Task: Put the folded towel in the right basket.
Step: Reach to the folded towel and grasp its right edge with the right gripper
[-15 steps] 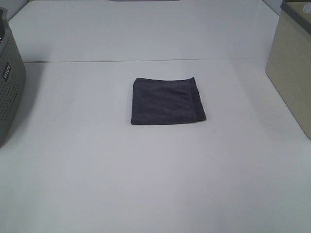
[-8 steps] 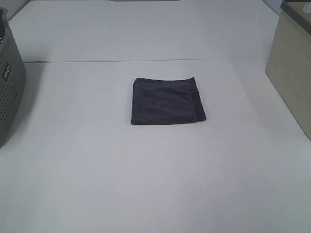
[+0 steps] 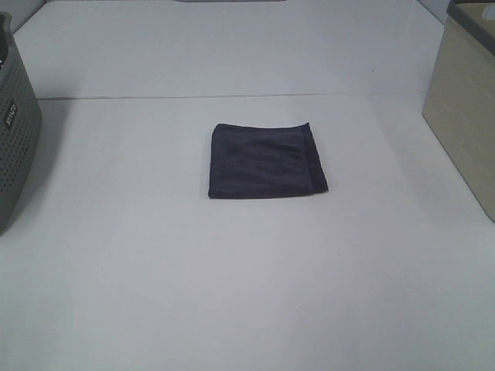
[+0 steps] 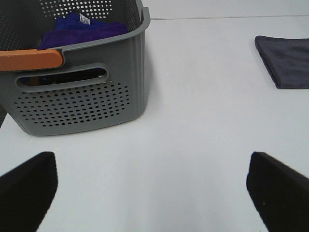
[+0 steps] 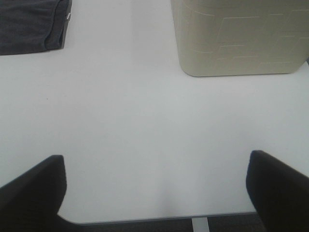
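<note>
Over the white table (image 4: 193, 121), left fingers (image 4: 26, 186) and right fingers (image 5: 275, 186) wide apart, empty, clear of the folded towel (image 3: 265, 161).

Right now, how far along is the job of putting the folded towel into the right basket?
Nothing is done yet: the folded towel lies flat on the table, apart from the beige right basket. Nothing is in hand: the left hand and the right hand are both open, empty, away from the towel. Left to do: grasp the towel, carry it over, release it in the basket.
</note>
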`<action>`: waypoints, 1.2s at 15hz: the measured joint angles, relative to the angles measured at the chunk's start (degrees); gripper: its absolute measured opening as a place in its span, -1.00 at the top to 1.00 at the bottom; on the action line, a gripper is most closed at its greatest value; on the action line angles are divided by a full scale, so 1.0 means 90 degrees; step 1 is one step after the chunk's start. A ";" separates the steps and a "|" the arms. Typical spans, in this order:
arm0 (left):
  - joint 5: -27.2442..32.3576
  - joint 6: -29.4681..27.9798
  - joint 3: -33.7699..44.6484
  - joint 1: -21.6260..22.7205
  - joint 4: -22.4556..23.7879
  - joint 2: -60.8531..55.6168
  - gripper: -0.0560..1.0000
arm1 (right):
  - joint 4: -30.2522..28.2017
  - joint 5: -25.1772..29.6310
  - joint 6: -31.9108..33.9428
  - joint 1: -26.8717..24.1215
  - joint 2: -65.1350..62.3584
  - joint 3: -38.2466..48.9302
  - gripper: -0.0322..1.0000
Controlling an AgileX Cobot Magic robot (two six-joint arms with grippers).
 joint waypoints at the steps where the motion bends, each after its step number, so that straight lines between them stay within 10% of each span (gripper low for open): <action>1: 0.0000 0.0000 0.0000 0.0000 0.0000 0.0000 -0.99 | 0.0000 0.0000 0.0000 0.0000 0.0000 0.0000 -0.95; 18: 0.0000 0.0000 0.0000 0.0000 0.0000 0.0000 -0.99 | 0.0000 0.0000 0.0000 0.0000 0.0000 0.0000 -0.95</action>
